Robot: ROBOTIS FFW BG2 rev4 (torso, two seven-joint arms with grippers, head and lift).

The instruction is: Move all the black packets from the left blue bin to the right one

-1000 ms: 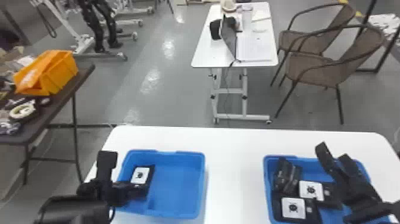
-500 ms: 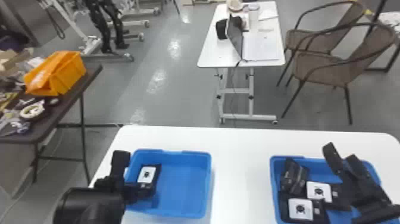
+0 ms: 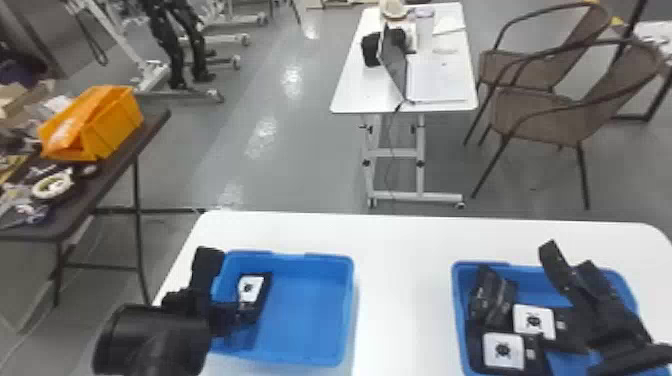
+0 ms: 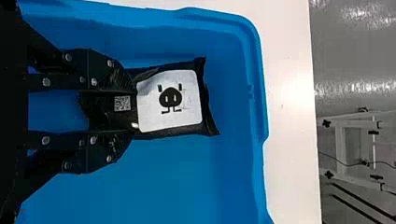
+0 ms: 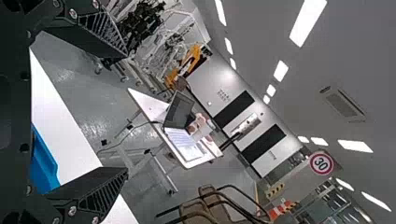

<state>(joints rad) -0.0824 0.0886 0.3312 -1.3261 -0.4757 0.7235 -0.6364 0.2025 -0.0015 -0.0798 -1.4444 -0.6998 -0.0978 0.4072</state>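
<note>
In the head view, my left gripper is down in the left blue bin, at the near end of a black packet with a white label. The left wrist view has my left gripper pinching the narrowed end of that packet, a finger on each side. My right gripper is above the right blue bin, which holds several black packets, two showing white labels. Seen from the right wrist, my right gripper has widely parted fingers and nothing between them.
Both bins stand on a white table, with bare tabletop between them. A dark side table with an orange bin is at the left. A laptop table and chairs stand beyond.
The head view has shifted slightly, moving the scene right within it. Relative to the left bin, my left arm has edged right. The packet keeps about the same place in the bin.
</note>
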